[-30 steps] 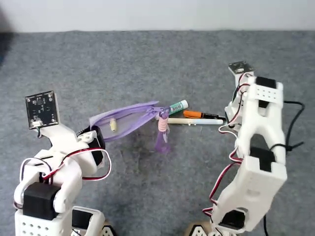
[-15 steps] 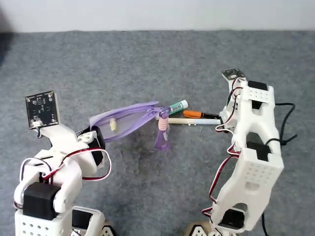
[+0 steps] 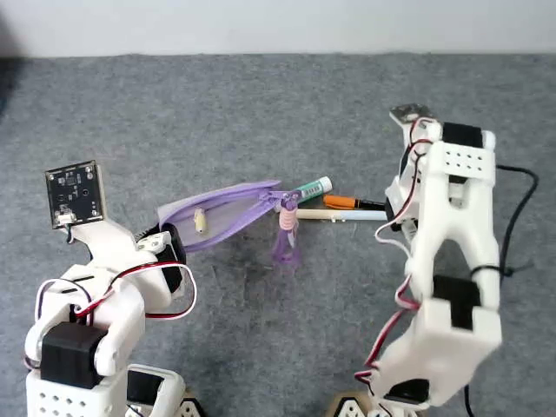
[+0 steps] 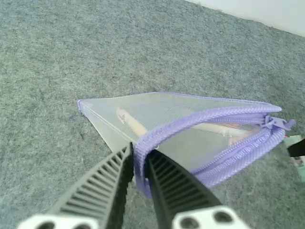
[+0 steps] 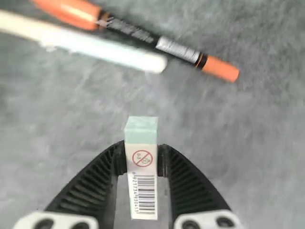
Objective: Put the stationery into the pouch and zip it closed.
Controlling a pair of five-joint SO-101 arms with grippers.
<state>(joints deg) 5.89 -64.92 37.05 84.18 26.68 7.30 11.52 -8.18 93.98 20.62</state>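
**Claws both pinching, three pieces lying outside**

My left claw (image 4: 138,153) is pinching the zipper edge of the pouch (image 4: 190,119), left of centre in the high view. My right claw (image 5: 141,150) is squeezing one eraser (image 5: 141,131), whose rear end is running out of frame. One pale stick (image 4: 131,125), hard to identify, is lying inside the pouch. Right of its mouth, one green-capped tube (image 3: 313,188), one orange marker (image 3: 347,202) and one white pen (image 3: 339,215) are lying on the carpet (image 3: 261,113).

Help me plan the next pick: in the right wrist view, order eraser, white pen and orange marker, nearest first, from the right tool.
1. Eraser, held in the right tool.
2. White pen, just beyond its tip.
3. Orange marker, behind the pen.
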